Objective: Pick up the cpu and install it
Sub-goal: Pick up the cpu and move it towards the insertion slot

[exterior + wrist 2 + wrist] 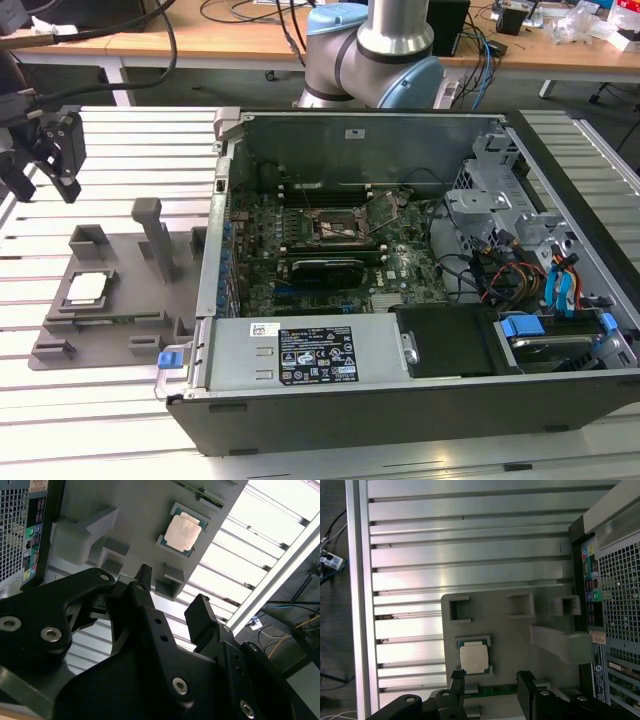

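The gripper (45, 183) hovers half open and empty, apart from the cpu (86, 288), which lies flat in its nest on the grey fixture tray (130, 312) (beside the open computer case (400, 425)). A clean pick likely needs the fingers squared to the chip's edges and centred over it.

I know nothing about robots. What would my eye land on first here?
The big open computer case fills the middle of the exterior view. At that view's left, a small silvery cpu lies on a grey fixture tray, and the black gripper hangs close by, jaws open and empty.
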Available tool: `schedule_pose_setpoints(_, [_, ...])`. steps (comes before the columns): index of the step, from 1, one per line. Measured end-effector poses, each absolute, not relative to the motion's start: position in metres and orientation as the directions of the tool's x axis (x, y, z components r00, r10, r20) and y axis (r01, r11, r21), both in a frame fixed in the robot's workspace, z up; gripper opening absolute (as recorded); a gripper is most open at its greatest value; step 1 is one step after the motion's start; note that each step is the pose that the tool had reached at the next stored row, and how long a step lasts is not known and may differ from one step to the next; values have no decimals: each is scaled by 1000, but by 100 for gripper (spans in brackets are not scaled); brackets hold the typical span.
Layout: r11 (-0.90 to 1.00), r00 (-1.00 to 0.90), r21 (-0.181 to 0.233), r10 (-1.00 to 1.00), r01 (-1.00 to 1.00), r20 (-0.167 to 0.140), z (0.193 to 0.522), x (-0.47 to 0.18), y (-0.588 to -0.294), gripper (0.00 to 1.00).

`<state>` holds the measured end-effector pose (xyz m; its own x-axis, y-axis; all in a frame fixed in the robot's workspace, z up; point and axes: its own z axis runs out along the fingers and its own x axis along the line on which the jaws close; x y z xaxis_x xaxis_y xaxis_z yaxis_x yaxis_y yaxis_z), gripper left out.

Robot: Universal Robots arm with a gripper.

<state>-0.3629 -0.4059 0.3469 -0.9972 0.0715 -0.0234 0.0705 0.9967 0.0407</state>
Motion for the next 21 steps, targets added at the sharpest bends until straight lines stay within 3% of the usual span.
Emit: schedule_pose_setpoints(21, [997, -997, 41, 71, 70, -23, 327, -363, -406, 55])
